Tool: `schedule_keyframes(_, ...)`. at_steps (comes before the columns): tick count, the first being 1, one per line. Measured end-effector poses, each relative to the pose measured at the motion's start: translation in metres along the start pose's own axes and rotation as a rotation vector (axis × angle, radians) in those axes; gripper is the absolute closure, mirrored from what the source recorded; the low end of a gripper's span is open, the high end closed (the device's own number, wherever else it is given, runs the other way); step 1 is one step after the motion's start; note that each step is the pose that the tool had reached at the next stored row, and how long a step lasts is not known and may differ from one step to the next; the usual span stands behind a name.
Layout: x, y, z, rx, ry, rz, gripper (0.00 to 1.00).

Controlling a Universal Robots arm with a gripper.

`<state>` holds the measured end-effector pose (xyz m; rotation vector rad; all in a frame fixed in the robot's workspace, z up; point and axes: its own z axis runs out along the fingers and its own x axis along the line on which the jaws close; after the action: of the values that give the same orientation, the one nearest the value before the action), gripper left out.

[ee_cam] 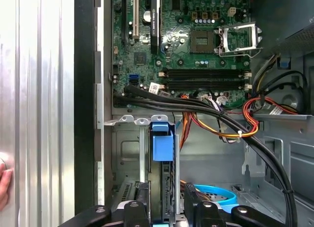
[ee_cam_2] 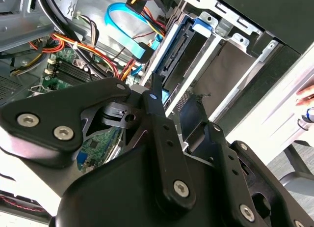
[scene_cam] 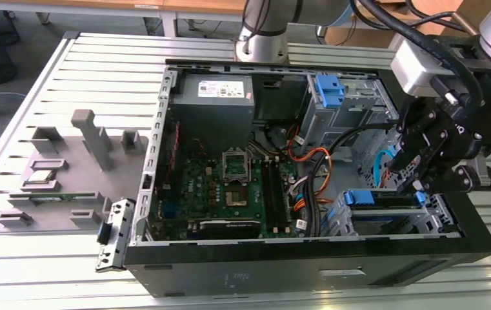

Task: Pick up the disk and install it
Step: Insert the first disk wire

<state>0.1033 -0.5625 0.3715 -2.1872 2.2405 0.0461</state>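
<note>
**Hand (scene_cam: 415, 183) low over the drive cage, disk in the bay**

Hand hangs right over the drive cage (scene_cam: 439, 208) at the corner of the open computer case (scene_cam: 314, 271) on the exterior view's right. It is part open.

The disk (ee_cam: 163, 143) stands on edge inside that cage, its blue rail tab facing the motherboard (ee_cam: 196, 55) in the first wrist view. In the exterior view the disk's blue rail (scene_cam: 374, 196) lies just beside the hand.

On labels, I see a white sticker (scene_cam: 217, 90) on the grey power supply (scene_cam: 215, 106), and I cannot make out its print. A bare blue bracket (scene_cam: 330, 90) sits in the other cage, well apart from the hand.

Orange and red wires (ee_cam: 255, 109) and a blue flat cable (ee_cam: 216, 193) run near the disk. The case rests on a slatted metal tabletop (scene_cam: 99, 71). A person's fingertips (ee_cam: 4, 185) rest at the tabletop's edge.
</note>
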Motion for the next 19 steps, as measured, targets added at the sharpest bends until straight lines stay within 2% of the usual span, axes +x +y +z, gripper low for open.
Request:
schedule_keyframes(2, -0.0005, 0.0000, -0.0003, -0.0001, -0.0032, 0.000, 0.58)
schedule_keyframes(6, -0.0019, 0.0000, -0.0003, -0.0004, -0.0151, 0.000, 0.58)
schedule_keyframes(12, -0.0040, 0.0001, -0.0007, -0.0006, -0.0220, 0.000, 0.58)
schedule_keyframes(17, -0.0120, 0.0003, -0.0003, -0.0009, -0.0388, -0.001, 0.58)
schedule_keyframes(19, -0.0161, 0.0004, -0.0003, -0.0010, -0.0417, -0.001, 0.58)
